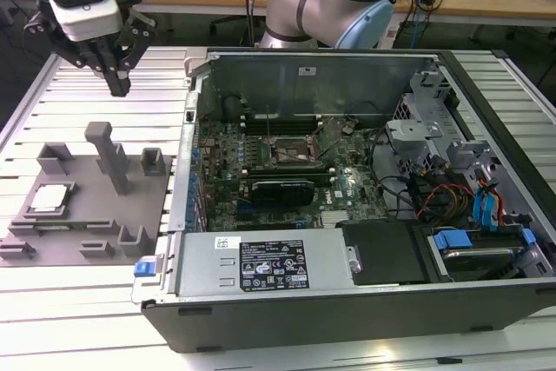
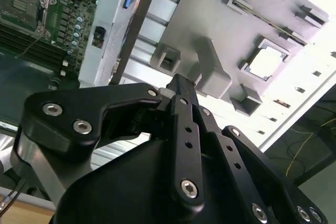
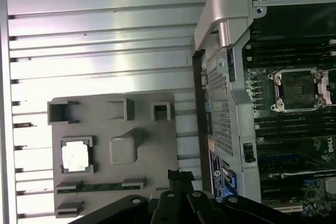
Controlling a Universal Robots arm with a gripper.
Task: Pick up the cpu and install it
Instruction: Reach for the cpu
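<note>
Small square cpu (image 1: 49, 198) lying flat, silvery-grey top facing up, pale rim showing, sitting in framed recess of grey tray (image 1: 91, 206).

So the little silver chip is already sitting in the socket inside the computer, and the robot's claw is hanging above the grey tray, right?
Not quite. The cpu is not in the socket; in the exterior view it lies in a recess of the grey tray, outside the computer case. The gripper does hang above that tray.
</note>
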